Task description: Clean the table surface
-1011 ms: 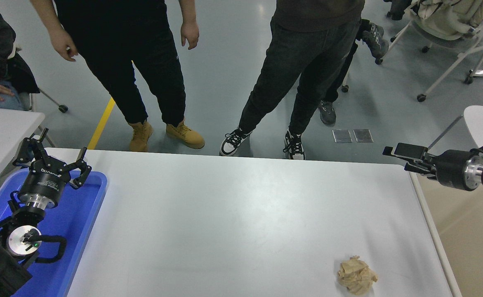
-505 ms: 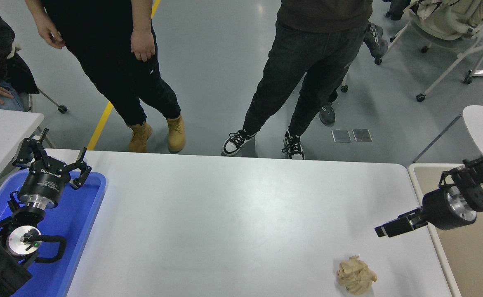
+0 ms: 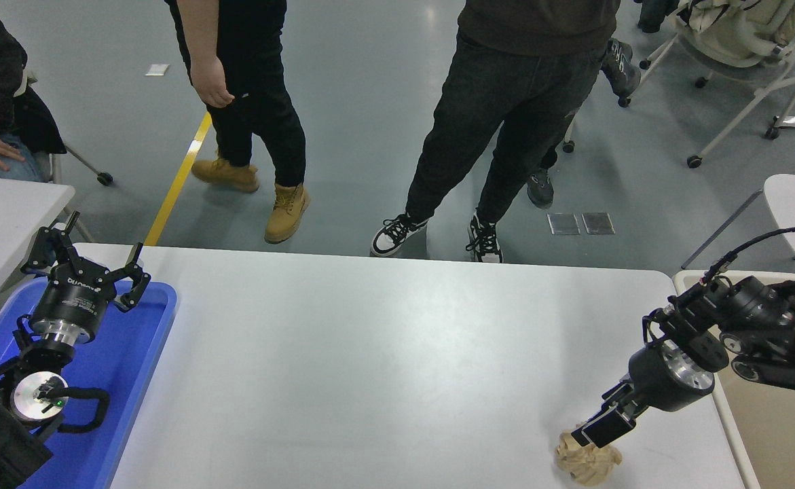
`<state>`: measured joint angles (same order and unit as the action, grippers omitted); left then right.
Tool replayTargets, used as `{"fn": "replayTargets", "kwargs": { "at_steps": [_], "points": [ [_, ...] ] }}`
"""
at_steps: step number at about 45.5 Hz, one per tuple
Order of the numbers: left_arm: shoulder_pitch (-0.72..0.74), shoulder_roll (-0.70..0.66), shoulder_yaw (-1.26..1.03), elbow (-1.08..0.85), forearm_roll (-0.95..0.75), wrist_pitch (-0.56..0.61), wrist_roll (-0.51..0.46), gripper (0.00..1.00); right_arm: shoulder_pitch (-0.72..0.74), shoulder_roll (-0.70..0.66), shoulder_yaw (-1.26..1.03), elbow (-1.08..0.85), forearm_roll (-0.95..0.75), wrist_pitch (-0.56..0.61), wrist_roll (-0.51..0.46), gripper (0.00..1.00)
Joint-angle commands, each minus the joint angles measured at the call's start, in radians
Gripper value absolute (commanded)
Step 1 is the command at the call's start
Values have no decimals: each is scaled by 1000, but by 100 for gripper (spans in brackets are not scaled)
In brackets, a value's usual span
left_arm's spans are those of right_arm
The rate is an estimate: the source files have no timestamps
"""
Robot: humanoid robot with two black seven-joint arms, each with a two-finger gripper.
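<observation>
Table surface (image 3: 383, 367) plain white, matte, rounded corners

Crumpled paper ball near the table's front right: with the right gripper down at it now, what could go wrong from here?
1. The crumpled paper ball lies near the front right of the table surface; a glancing touch by the right gripper might nudge it off.
2. The gripper reaches the ball's top at a slant, so it may pinch only loose folds and lose it when lifting.
3. The blue tray is far left, under the parked left gripper; a long carry could drop it.
</observation>
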<state>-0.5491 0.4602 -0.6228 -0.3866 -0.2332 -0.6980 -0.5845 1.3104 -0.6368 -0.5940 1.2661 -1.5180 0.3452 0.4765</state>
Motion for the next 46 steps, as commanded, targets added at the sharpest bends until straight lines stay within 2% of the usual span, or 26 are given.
{"fn": "replayTargets", "kwargs": {
  "at_steps": [1, 29, 46],
  "points": [
    [0, 0, 0, 0, 0, 0, 0, 100, -72, 34, 3, -79, -8, -25, -6, 98],
    [0, 0, 0, 0, 0, 0, 0, 100, -240, 83, 5, -217, -7, -147, -7, 98],
    [0, 0, 0, 0, 0, 0, 0, 100, -292, 97, 42, -251, 4, -210, -6, 98]
  ]
}}
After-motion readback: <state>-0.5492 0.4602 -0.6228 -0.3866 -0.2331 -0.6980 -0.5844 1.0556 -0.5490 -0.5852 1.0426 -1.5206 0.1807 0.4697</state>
